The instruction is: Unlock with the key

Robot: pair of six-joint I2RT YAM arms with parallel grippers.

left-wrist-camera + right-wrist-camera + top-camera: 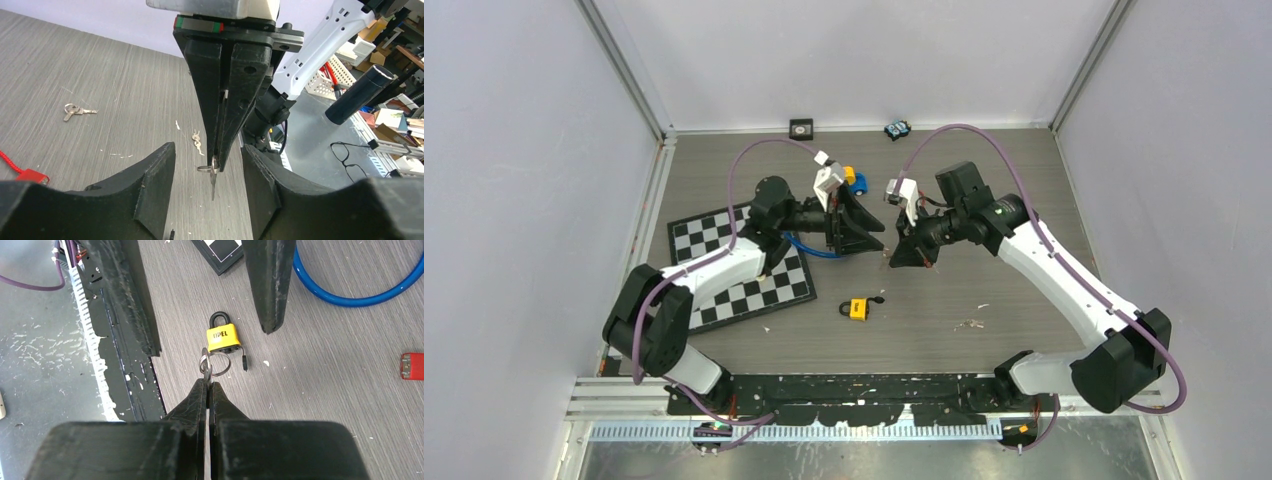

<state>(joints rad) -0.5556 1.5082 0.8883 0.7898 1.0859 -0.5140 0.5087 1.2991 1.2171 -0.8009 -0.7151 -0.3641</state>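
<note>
A yellow padlock (858,308) with a black shackle lies flat on the grey table; it also shows in the right wrist view (223,337). My right gripper (207,382) is shut on a small silver key (206,365) with a ring, held above the table. In the left wrist view the key (213,182) hangs blade down from the right gripper's tips (219,165). My left gripper (210,200) is open, its fingers (145,190) on either side of the held key without touching it. Both grippers meet above the table's middle, left (869,235) and right (896,258).
A chessboard (734,265) lies on the left, with a blue cable loop (350,295) beside it. Loose keys (75,110) and another small pair (197,141) lie on the table. A red item (412,365) lies nearby. Small toys (897,129) sit at the back wall.
</note>
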